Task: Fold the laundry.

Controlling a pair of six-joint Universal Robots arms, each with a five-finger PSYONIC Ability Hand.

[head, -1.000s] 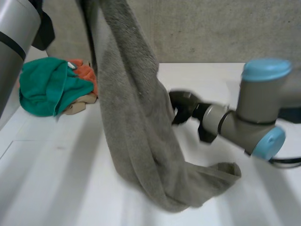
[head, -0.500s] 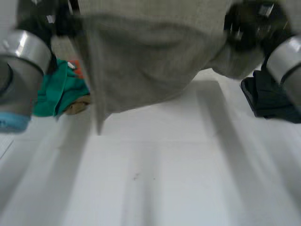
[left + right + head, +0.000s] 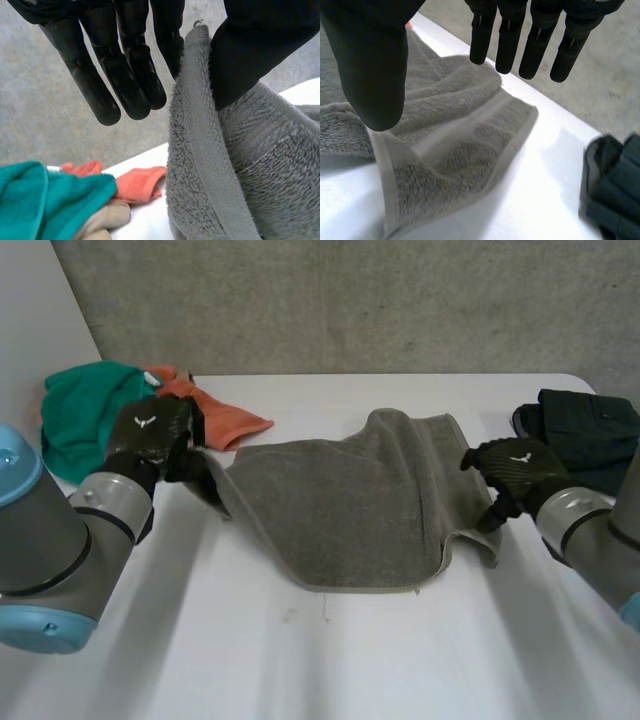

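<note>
We see a white table (image 3: 330, 660) with a grey towel (image 3: 350, 500) spread across its middle. A teal cloth (image 3: 75, 410) lies far left, touching an orange cloth (image 3: 220, 420), and a dark folded garment (image 3: 585, 435) sits far right. Our left hand (image 3: 150, 435) pinches the towel's left corner between thumb and fingers, holding it raised. Our right hand (image 3: 515, 468) hangs over the right edge with straight fingers, thumb apart. Each hand's back bears a small white emblem.
</note>
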